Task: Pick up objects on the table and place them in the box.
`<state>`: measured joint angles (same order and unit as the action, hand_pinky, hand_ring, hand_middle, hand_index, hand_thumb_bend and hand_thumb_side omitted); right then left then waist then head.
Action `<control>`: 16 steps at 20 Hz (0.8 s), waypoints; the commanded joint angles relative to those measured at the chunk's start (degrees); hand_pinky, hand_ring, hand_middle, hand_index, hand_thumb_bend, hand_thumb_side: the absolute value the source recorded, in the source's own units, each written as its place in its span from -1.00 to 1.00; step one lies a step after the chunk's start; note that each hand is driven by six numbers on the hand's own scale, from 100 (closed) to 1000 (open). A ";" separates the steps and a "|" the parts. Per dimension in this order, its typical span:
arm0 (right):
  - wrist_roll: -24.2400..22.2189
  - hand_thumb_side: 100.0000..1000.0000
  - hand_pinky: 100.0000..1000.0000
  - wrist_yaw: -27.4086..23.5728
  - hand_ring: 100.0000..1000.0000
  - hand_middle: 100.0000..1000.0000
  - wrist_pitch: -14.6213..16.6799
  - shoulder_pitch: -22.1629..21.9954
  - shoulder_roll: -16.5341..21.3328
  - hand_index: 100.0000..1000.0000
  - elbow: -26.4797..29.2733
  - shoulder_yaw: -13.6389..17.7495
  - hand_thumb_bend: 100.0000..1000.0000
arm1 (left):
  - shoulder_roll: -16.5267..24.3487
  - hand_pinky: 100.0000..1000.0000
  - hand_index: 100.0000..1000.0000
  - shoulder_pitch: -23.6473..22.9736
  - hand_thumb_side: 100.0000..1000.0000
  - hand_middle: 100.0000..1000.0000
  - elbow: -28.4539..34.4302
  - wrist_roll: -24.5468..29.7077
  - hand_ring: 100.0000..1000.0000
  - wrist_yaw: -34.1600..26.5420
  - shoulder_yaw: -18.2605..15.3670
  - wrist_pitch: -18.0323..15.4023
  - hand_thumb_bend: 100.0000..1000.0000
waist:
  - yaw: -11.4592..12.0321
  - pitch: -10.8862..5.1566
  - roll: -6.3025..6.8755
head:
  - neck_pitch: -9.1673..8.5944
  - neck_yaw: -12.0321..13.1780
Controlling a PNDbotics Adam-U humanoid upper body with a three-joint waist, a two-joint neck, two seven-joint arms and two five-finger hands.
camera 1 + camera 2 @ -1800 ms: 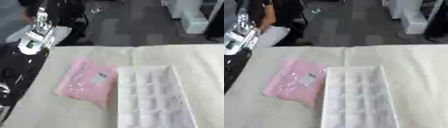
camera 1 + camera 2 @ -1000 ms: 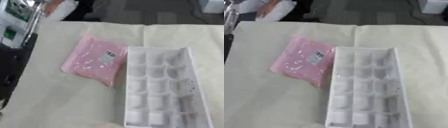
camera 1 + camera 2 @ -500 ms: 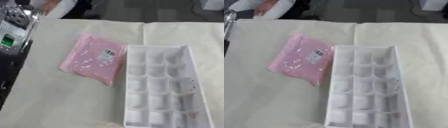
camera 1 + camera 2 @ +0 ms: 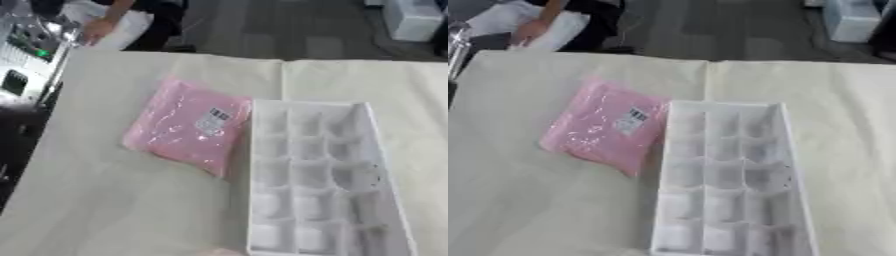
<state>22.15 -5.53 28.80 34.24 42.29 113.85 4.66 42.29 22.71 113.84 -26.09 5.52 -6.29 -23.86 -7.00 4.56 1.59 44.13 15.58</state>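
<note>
The white box (image 4: 315,180) runs off the bottom edge, contents blurred.

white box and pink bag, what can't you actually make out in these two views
- White box: its near end is cut off by the bottom edge in both views; blur leaves it unclear whether any compartment holds something.
- Pink bag: the print on its white label is too small and blurred to read.
- Robot's hands: neither shows clearly in either view. A pale blur at the left eye view's bottom edge cannot be identified.
</note>
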 commanded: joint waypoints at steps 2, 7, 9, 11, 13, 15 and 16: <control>0.47 0.82 0.24 0.48 0.48 0.48 0.29 0.27 1.37 0.49 0.74 0.91 -1.00 | 1.43 0.05 0.51 0.51 0.64 0.44 0.75 -0.04 0.28 0.37 -0.63 -0.61 -0.46 | -0.01 -1.02 -0.29 | -0.02 -0.92; 0.64 0.81 0.24 0.80 0.48 0.48 0.33 0.29 1.19 0.49 0.74 0.97 -1.00 | 1.02 0.05 0.51 0.58 0.64 0.44 0.75 -0.06 0.28 0.32 -0.66 -0.56 -0.46 | 0.05 -1.33 -0.28 | -0.02 -1.19; 0.62 0.81 0.24 0.90 0.48 0.48 0.31 0.26 1.19 0.49 0.74 0.94 -1.00 | 0.94 0.05 0.51 0.59 0.64 0.44 0.75 -0.10 0.28 0.31 -0.72 -0.47 -0.46 | 0.03 -1.35 -0.25 | -0.02 -1.18; 0.59 0.82 0.24 0.97 0.47 0.48 0.30 0.29 1.19 0.49 0.74 0.93 -1.00 | 0.88 0.05 0.51 0.59 0.64 0.44 0.75 -0.13 0.28 0.36 -0.75 -0.43 -0.46 | -0.01 -1.39 -0.22 | -0.02 -1.14; 0.56 0.82 0.24 1.10 0.47 0.48 0.34 0.27 1.19 0.49 0.74 0.93 -1.00 | 0.87 0.05 0.51 0.50 0.64 0.44 0.75 -0.10 0.27 0.45 -0.75 -0.37 -0.46 | -0.03 -1.41 -0.18 | -0.02 -1.24; 0.55 0.81 0.24 1.19 0.47 0.48 0.29 0.21 1.21 0.49 0.74 0.90 -1.00 | 1.04 0.04 0.51 0.25 0.64 0.44 0.75 0.03 0.27 0.57 -0.75 -0.16 -0.45 | -0.04 -1.44 -0.16 | -0.02 -1.45; 0.55 0.81 0.24 1.25 0.47 0.48 0.28 0.18 1.24 0.49 0.74 0.91 -1.00 | 1.26 0.04 0.51 0.01 0.64 0.44 0.75 0.19 0.26 0.67 -0.73 0.10 -0.45 | -0.07 -1.47 -0.17 | -0.02 -1.62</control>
<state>22.50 -4.53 29.13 34.14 42.27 113.85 4.98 42.20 22.50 113.84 -26.00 5.91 -6.30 -23.99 -6.98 3.95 1.44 44.13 14.69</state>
